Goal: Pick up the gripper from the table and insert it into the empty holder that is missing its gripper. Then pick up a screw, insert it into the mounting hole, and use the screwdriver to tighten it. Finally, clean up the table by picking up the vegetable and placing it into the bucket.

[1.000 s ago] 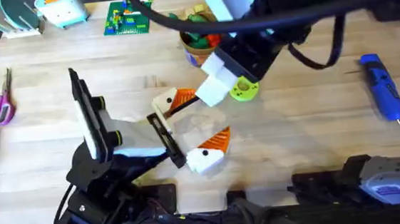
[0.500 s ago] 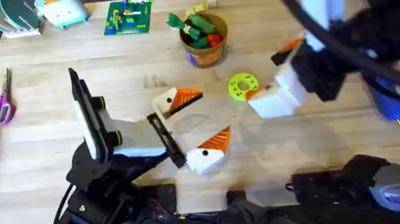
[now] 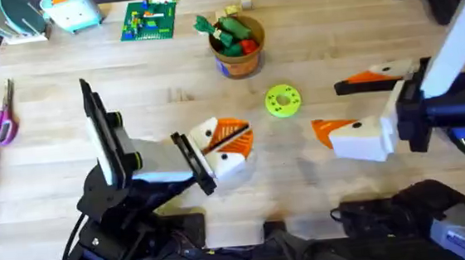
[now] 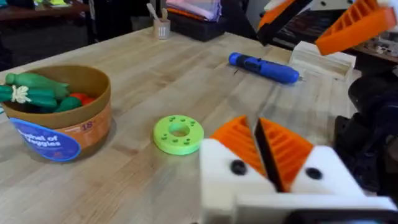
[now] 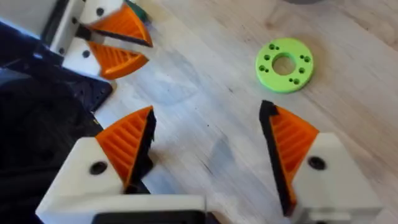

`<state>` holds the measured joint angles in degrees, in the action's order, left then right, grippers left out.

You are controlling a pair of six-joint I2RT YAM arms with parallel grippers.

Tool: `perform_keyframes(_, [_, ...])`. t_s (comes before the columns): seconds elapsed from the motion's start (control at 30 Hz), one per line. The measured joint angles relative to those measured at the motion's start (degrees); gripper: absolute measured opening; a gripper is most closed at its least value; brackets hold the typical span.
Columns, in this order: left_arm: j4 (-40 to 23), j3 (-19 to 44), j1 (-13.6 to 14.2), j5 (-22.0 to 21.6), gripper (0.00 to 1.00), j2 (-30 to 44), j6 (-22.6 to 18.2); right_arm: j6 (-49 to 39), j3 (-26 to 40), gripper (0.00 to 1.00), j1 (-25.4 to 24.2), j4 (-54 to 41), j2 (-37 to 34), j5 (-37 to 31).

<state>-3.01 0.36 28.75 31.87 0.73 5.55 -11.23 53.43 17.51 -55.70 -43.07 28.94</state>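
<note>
The orange bucket [image 3: 240, 65] stands at the back middle of the table, also in the left wrist view [image 4: 74, 130]. A dark green oblong vegetable [image 4: 37, 98] lies inside it among red and leafy toys. My left gripper [image 3: 235, 138] rests low over the table centre, shut, its orange pads [image 4: 283, 149] pressed together with nothing between them. My right gripper [image 3: 328, 106] hovers to the right of the centre, open and empty, fingers [image 5: 124, 146] wide apart. The blue screwdriver [image 4: 264, 67] lies at the right side, under my right arm. The loose gripper wedge and the holder are out of view.
A lime-green disc with holes [image 3: 282, 99] lies between the two grippers, in front of the bucket. Pink scissors [image 3: 0, 119] lie at the left edge. A green brick plate [image 3: 151, 20] and a light blue box [image 3: 69, 10] sit at the back left.
My right arm has swung from the table centre to the right side of the table, gripper open. My left gripper has gone from wide open to shut.
</note>
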Motion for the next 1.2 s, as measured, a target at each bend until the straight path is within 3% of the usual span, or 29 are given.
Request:
perform_keyframes(0.03, [0.02, 0.00, 0.00, -0.02, 0.051, 0.00, -0.24, -0.62, 0.00, 0.994, -0.76, -0.02, -0.03, 1.60])
perform_keyframes(0.07, [0.00, 0.00, 0.00, 0.01, 0.019, 0.00, -0.32, -1.11, -0.02, 0.994, -1.33, -0.09, -0.07, 2.84])
perform_keyframes(0.27, [0.00, 0.00, 0.00, -0.01, 0.014, 0.00, -0.40, -3.05, -0.04, 0.994, -2.33, -1.22, -0.57, 7.28])
perform_keyframes(0.47, [0.00, 0.00, -0.01, -0.01, 0.013, 0.00, -0.40, -3.63, -0.07, 0.994, -2.34, 0.80, -0.87, 6.95])
perform_keyframes(0.67, [0.00, 0.00, 0.00, -0.01, 0.013, 0.00, -0.40, -0.52, -0.07, 0.994, -6.71, 6.40, -5.58, 0.37])
perform_keyframes(0.9, [0.00, 0.00, 0.00, -0.01, 0.013, 0.00, -0.40, 4.59, -0.26, 0.994, -18.14, 14.85, -15.66, -13.44])
perform_keyframes(1.2, [0.00, 0.00, -0.02, 0.01, 0.013, 0.00, -0.40, 5.65, -0.31, 0.994, -33.01, 21.56, -21.58, -29.99])
